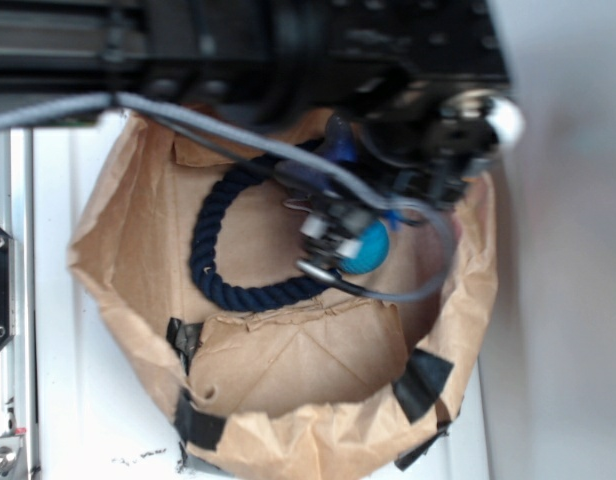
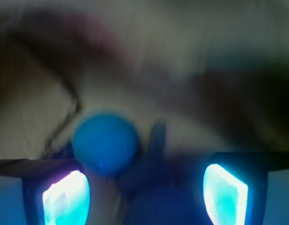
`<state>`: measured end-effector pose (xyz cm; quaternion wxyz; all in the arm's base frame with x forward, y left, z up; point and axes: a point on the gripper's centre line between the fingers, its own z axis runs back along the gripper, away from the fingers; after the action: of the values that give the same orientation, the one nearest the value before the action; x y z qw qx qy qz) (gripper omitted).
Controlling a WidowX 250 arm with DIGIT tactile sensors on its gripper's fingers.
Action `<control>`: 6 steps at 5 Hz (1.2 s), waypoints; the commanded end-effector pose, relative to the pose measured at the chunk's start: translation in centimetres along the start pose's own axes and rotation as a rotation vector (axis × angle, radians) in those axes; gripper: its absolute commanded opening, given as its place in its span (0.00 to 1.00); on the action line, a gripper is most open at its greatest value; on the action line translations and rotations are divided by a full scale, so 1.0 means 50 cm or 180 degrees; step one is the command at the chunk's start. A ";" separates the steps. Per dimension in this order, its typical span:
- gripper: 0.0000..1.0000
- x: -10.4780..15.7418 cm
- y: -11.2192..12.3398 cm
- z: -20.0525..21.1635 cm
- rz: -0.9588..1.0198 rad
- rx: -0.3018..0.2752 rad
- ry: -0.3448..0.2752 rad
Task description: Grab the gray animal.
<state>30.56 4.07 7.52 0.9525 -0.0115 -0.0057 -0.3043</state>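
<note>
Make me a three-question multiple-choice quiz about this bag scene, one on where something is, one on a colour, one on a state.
1. Where is the rope?
A. inside the paper bag
B. outside on the table
C. hanging on the arm

2. What colour is the ball?
A. red
B. teal
C. yellow

3. How is the end effector?
A. shut on the ball
B. open, holding nothing
C. shut on the rope

Answers: 1 A, the rope lies on the bag's floor. 2 B, both views show it teal-blue. 3 B, the wrist view shows its fingers apart with nothing between.
</note>
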 end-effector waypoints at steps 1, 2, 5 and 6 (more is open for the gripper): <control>1.00 -0.049 -0.014 0.019 -0.0096 0.0241 -0.0226; 1.00 -0.029 -0.026 -0.018 -0.0115 0.0248 -0.0243; 1.00 0.051 -0.036 -0.039 0.0081 0.0230 -0.0434; 0.00 0.057 -0.035 -0.046 0.0133 0.0246 -0.0445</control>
<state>30.68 2.23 3.95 0.9621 -0.0036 -0.0603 -0.2660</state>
